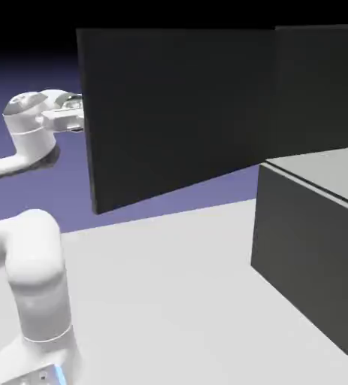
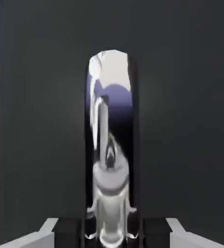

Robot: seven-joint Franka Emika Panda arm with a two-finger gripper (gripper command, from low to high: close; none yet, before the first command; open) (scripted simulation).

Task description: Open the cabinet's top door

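Cabinet (image 1: 304, 248) sits at the exterior view's right: tall charcoal-grey box on the pale table (image 1: 169, 301). Its upper compartment (image 1: 327, 169) is exposed and shows a pale grey inner floor w/ nothing visible on it; the rest of the interior is out of view. Lower panel (image 1: 297, 263) is shut, plain dark, no handle, w/ a thin pale seam along its top edge.

Top door (image 1: 177, 113) is swung wide, standing out from the cabinet toward the exterior view's left, a big flat dark grey rectangle, upright, matte, hinge side at the cabinet's upper part. Its free edge is at the arm's hand.

Gripper (image 1: 77, 114) is at that free edge, level, partly hidden behind the door. In the hand view, handle (image 2: 111, 160) fills the middle: slim shiny silver bar, rounded top end, reflecting blue-violet backdrop and the hand itself, mounted on dark door surface. Grey fingertips (image 2: 41, 235) show at the bottom corners either side of the bar; jaws narrow, clamped on the handle.

Arm (image 1: 26, 286): white, rises lower left, elbow bent, forearm reaching to the door edge.
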